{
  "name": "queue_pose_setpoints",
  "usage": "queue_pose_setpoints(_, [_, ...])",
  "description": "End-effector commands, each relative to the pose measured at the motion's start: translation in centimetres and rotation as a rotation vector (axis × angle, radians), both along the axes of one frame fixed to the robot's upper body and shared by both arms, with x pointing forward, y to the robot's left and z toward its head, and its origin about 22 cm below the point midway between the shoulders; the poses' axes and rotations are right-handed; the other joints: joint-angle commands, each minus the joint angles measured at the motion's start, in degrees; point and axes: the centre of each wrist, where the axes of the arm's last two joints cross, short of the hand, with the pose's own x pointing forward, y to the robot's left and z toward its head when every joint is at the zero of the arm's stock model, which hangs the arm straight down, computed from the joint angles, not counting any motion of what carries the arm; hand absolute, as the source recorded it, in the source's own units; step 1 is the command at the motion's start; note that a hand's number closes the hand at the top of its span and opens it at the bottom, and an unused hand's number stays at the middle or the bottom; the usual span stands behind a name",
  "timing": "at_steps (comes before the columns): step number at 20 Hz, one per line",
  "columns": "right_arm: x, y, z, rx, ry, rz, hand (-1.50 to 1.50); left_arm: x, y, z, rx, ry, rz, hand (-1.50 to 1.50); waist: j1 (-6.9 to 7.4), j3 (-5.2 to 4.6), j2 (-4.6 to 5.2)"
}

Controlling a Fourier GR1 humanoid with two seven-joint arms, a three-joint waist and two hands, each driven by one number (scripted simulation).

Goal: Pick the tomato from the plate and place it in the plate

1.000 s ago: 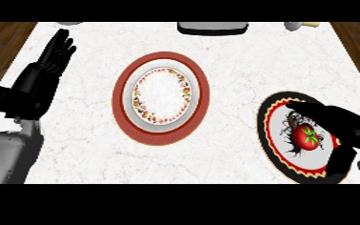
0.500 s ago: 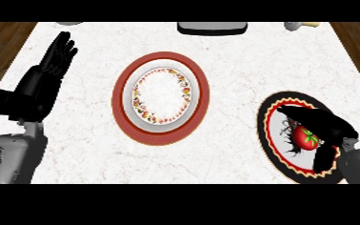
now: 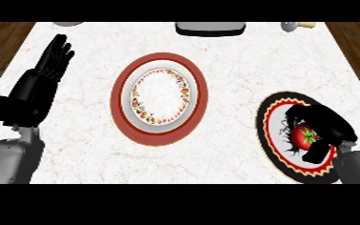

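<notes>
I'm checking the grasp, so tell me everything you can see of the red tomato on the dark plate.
The round red tomato looks smooth and glossy, with a green star-shaped calyx facing up. It lies over the black drawing in the white centre of the dark plate with the red and cream zigzag rim, at the view's right. The black right hand is curled round it, hiding its sides, so only its top shows. Whether it touches the plate cannot be told.
</notes>
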Motion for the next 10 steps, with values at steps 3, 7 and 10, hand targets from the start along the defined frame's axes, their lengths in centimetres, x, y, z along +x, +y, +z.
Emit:
queue_pose_setpoints(3, [-4.9, -3.3, -2.4, -0.12, -0.018, -0.539, 1.5, -0.6, 1.7, -0.3, 0.023, 0.03, 0.072, 0.0, -4.44, 0.27, -0.68])
queue_pose_setpoints(7, [-8.1, -1.3, -0.1, -0.171, -0.21, -0.608, 1.5, -1.2, 0.5, 0.0, 0.006, 0.022, 0.052, 0.0, -2.98, 0.32, -0.58])
queue_pose_setpoints(10, [-9.7, 2.7, 1.0, -0.142, -0.334, -0.63, 1.5, -0.8, 1.5, -0.8, 0.012, 0.009, 0.032, 0.0, -1.75, 0.36, 0.07])
